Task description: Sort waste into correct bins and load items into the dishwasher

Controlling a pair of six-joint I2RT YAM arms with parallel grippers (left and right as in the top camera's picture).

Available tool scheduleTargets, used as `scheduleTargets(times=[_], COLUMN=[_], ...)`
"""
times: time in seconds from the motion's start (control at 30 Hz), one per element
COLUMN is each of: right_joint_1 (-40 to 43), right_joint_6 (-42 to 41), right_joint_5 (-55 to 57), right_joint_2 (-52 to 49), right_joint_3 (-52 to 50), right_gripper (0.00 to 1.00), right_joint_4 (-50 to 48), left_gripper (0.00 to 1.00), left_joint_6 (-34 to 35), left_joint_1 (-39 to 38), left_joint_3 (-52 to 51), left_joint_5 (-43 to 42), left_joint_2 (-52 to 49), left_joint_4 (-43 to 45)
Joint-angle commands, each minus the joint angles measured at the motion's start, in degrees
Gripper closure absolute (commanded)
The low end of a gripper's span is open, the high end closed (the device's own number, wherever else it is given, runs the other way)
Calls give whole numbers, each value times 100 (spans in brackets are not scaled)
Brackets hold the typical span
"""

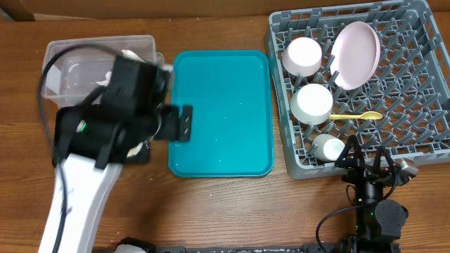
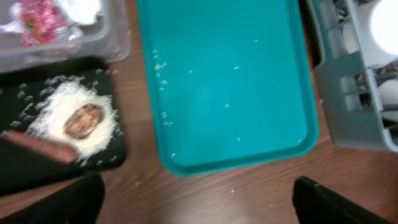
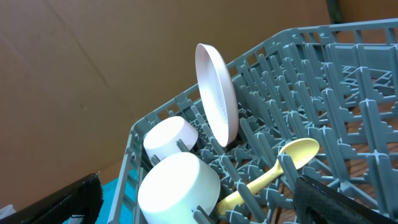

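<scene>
The grey dish rack (image 1: 415, 84) holds two pale bowls (image 1: 302, 56) (image 1: 311, 103), the pink plate (image 1: 355, 55), the yellow spoon (image 1: 355, 117) and the small white cup (image 1: 327, 147). My right gripper (image 1: 365, 163) is open and empty at the rack's front edge; its view shows the plate (image 3: 217, 93), a bowl (image 3: 180, 186) and the spoon (image 3: 280, 165). My left gripper (image 2: 199, 199) is open and empty above the table. The clear tub (image 2: 68, 46) holds the red wrapper (image 2: 38, 15) and white paper (image 2: 84, 9). The black tray (image 2: 25, 168) holds rice (image 2: 53, 102), the brown lump (image 2: 84, 119) and an orange piece (image 2: 40, 146).
The teal serving tray (image 1: 221, 105) lies between the bins and the rack, with a few loose rice grains on it (image 2: 230, 81). My left arm (image 1: 105, 119) covers most of the black tray in the overhead view. Bare wood table lies in front.
</scene>
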State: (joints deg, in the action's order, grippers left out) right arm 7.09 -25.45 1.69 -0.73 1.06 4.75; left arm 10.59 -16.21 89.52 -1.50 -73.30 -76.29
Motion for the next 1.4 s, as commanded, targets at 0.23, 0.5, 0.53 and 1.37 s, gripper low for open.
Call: scheduleTargets(times=[0.23,0.5,0.53,1.37], right_joint_1=[-11,-11,-11,-11], right_joint_6=[0,0,0,0], right_joint_5=[-31,-31,-31,-31], right_joint_2=[57,57,57,57], right_joint_3=[-61,-61,-61,-61], right_gripper=[0,0,0,0], right_joint_4=[-20,-20,-20,-20], left_gripper=[0,0,0,0], left_joint_6=[-605,-907,-916,-931], left_joint_1=[1198,1309,1327,2116], left_joint_3=[-4203,-7595,-7713,-8924], left_joint_5=[-417,-494,-472,-507], left_joint_2=[3283,5560,5685,7300], left_joint_4=[4151,7917,7949,7246])
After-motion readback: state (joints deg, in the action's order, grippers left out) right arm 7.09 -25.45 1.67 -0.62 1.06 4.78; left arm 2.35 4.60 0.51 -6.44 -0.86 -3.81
